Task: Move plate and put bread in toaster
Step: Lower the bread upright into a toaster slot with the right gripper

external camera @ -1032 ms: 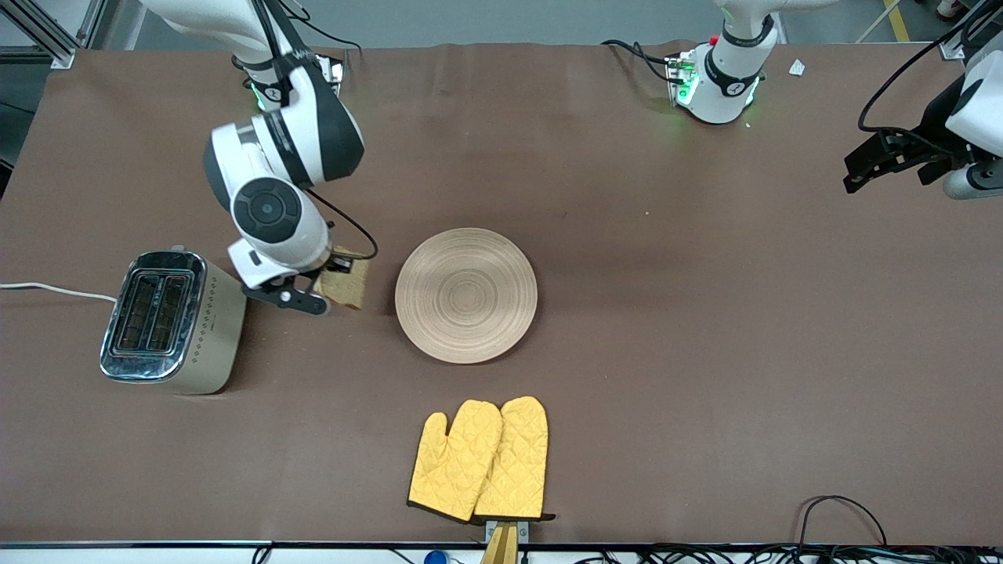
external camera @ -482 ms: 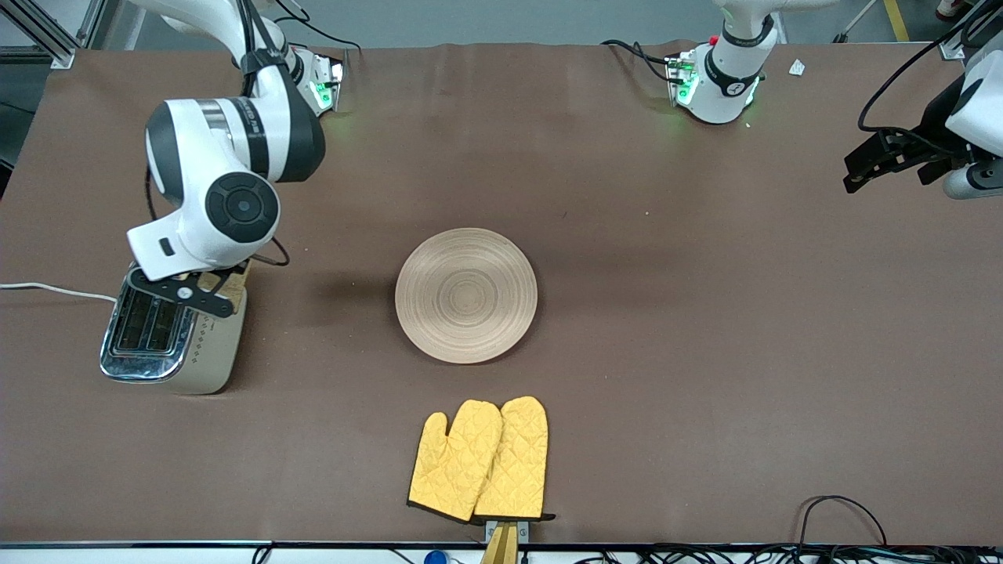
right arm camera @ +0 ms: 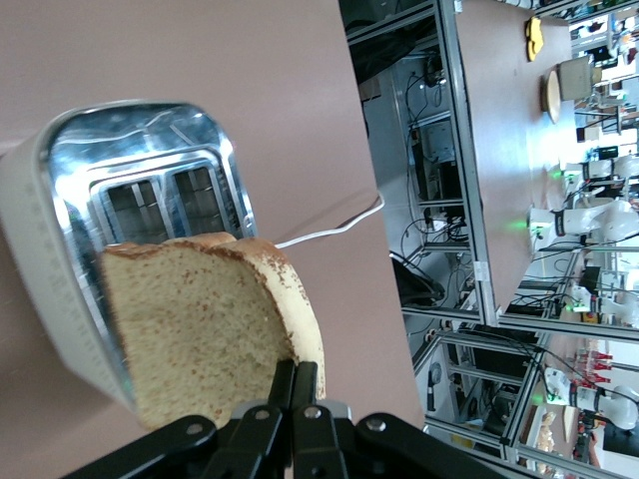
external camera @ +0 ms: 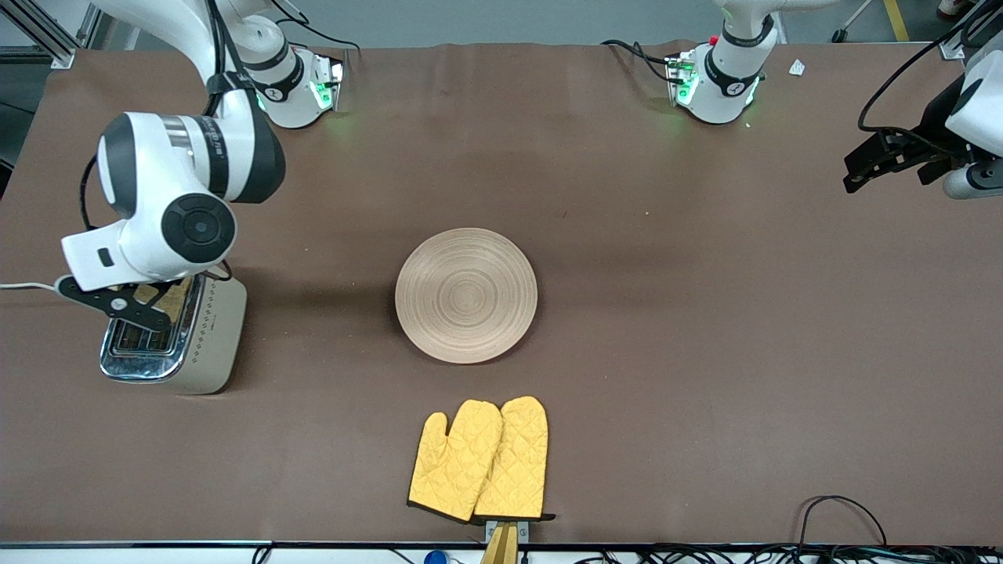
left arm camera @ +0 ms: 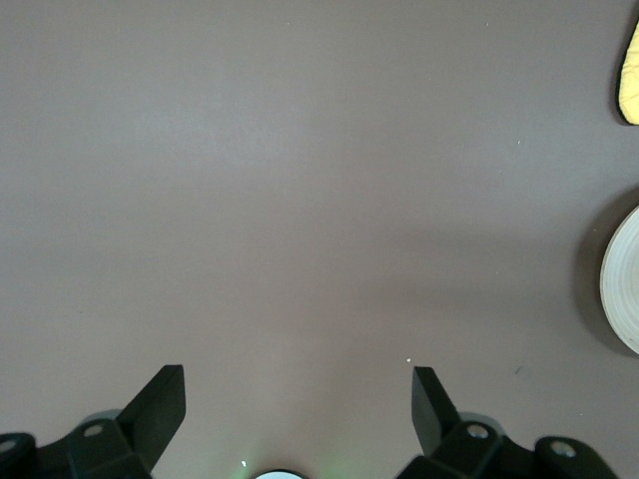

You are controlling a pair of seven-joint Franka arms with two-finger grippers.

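Note:
The cream-beige toaster [external camera: 205, 345] with a chrome top stands toward the right arm's end of the table. My right gripper [right arm camera: 297, 374] hangs over its slots, shut on the crust edge of the brown bread [right arm camera: 195, 324], which is held on edge above the toaster [right arm camera: 150, 175]. Only a sliver of bread [external camera: 175, 298] shows under the hand in the front view. The tan wooden plate [external camera: 466, 295] lies flat mid-table with nothing on it. My left gripper [external camera: 870, 168] waits open over the left arm's end of the table, its fingers [left arm camera: 165, 389] spread above bare mat.
A pair of yellow oven mitts [external camera: 479, 459] lies nearer to the front camera than the plate, at the table's edge. The toaster's white cord [external camera: 31, 287] runs off the right arm's end of the table. Brown mat covers the table.
My right arm has carried the bread from beside the plate toward the right arm's end, and it is now over the toaster. The left arm and plate have not moved.

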